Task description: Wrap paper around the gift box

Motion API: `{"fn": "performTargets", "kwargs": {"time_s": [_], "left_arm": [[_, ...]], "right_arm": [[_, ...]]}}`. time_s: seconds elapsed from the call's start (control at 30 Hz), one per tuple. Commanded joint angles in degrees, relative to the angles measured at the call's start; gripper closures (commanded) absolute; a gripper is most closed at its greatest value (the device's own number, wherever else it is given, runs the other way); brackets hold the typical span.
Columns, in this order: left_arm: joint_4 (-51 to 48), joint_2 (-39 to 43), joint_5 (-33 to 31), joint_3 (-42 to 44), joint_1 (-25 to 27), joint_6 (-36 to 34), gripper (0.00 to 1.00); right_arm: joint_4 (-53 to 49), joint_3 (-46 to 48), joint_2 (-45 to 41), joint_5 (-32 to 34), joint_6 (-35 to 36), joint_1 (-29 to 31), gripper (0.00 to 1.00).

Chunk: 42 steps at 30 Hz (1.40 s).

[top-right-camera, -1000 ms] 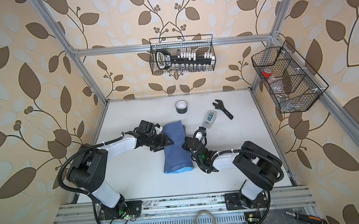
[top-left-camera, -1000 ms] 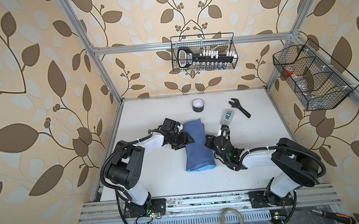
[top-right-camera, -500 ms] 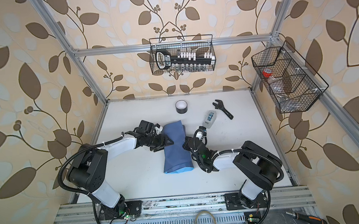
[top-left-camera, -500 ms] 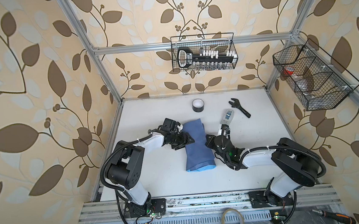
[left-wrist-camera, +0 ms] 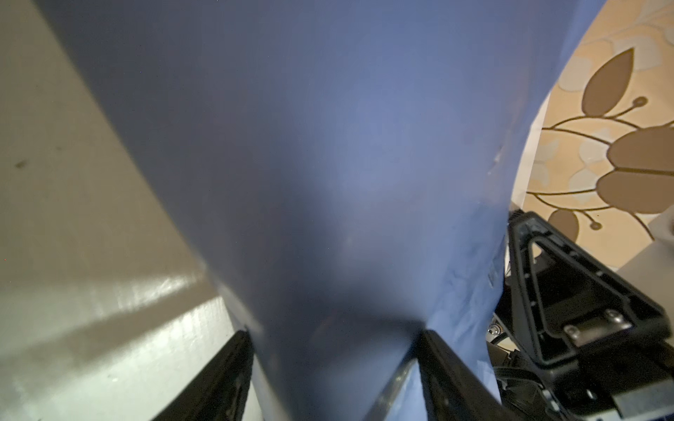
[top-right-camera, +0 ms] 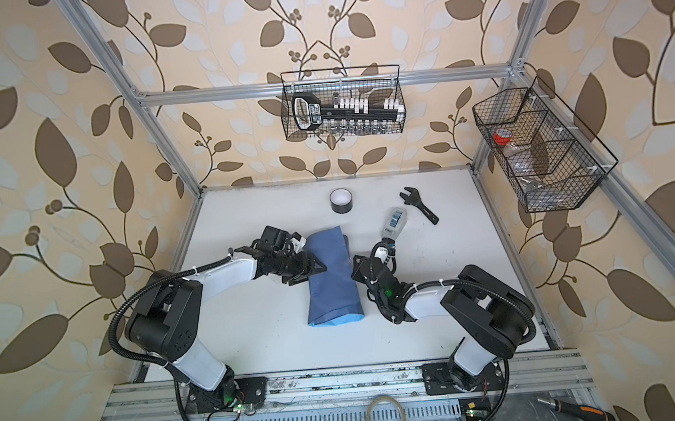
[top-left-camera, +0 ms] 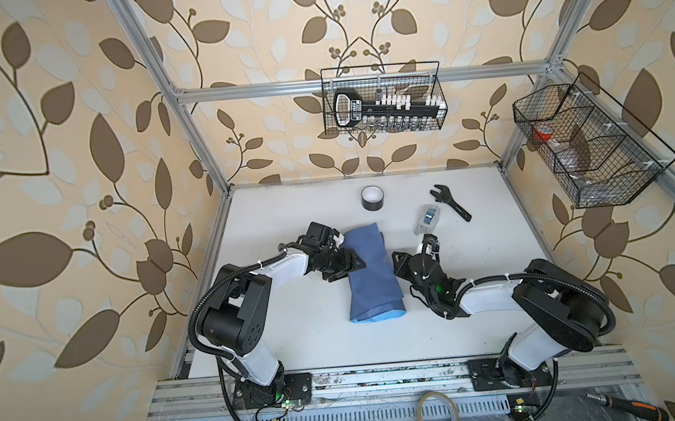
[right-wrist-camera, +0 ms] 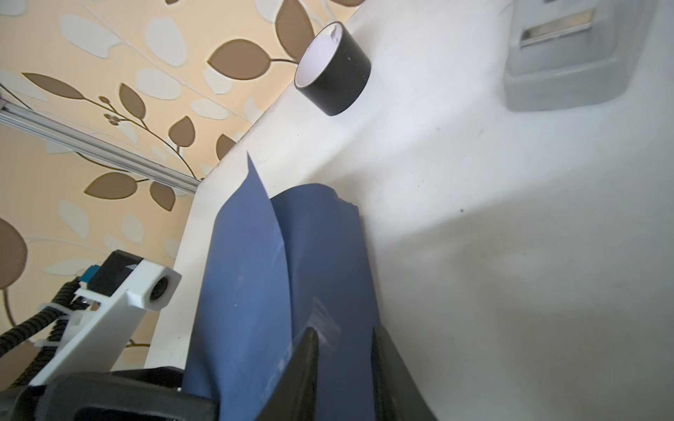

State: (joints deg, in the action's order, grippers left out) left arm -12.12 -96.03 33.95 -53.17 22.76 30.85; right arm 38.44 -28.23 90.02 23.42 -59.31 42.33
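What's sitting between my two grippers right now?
The folded blue paper lies between the left gripper and right gripper, seen in both top views.

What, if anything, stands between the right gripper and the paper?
Nothing visible does. The right gripper is at the edge of the paper on its own side, with its jaws slightly apart over the sheet. The tape roll, grey case and wrench lie farther back, apart from both.

Leaf-patterned wallpaper (top-left-camera: 73, 168), white tabletop (top-left-camera: 318, 346)
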Motion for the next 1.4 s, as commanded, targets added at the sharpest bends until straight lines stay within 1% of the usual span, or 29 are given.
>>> {"fn": "performTargets", "kwargs": {"time_s": [0.0,0.1,0.17,0.23,0.3,0.4,0.53,0.63,0.8,1.03,1.2,1.37], "left_arm": [[-3.65,-2.51,-6.51,1.58,-0.35,-2.46,0.29],[-3.61,-2.51,-6.53,1.58,-0.33,-2.46,0.29],[-3.62,-2.55,-6.53,1.62,-0.35,-2.46,0.29],[-3.64,-2.57,-6.58,1.60,-0.35,-2.47,0.29],[-3.68,-2.58,-6.63,1.54,-0.35,-2.47,0.29],[-3.63,-2.59,-6.71,1.51,-0.35,-2.45,0.29],[-3.65,-2.58,-6.72,1.50,-0.35,-2.37,0.29],[-3.67,-2.70,-6.80,1.54,-0.35,-2.29,0.29],[-3.63,-2.56,-6.75,1.56,-0.31,-2.29,0.29],[-3.69,-2.66,-6.71,1.34,-0.35,-2.29,0.29],[-3.73,-2.67,-6.66,1.40,-0.33,-2.32,0.29],[-3.71,-2.79,-6.71,1.42,-0.33,-2.37,0.29]], "right_arm": [[-1.31,2.75,-4.42,-0.47,1.32,-2.33,0.68],[-3.66,5.36,-9.67,-1.30,3.35,-5.18,0.62],[-6.48,6.32,-14.07,-2.04,6.52,-6.77,0.58],[-11.82,5.45,-18.49,-3.12,11.42,-7.67,0.54],[-19.91,2.71,-22.16,-5.01,17.28,-7.72,0.49],[-29.51,-2.42,-23.98,-9.02,23.63,-7.32,0.45],[-38.42,-9.39,-21.43,-12.76,29.06,-5.45,0.44],[-44.21,-15.84,-17.07,-14.64,32.00,-3.33,0.44],[-50.82,-25.03,-9.44,-15.76,34.85,-0.99,0.49],[-52.40,-29.89,-3.43,-17.59,35.67,-0.40,0.56],[-52.50,-30.53,-1.50,-18.28,35.58,-0.21,0.60],[-52.28,-30.81,-0.18,-18.44,35.50,-0.13,0.62]]}}
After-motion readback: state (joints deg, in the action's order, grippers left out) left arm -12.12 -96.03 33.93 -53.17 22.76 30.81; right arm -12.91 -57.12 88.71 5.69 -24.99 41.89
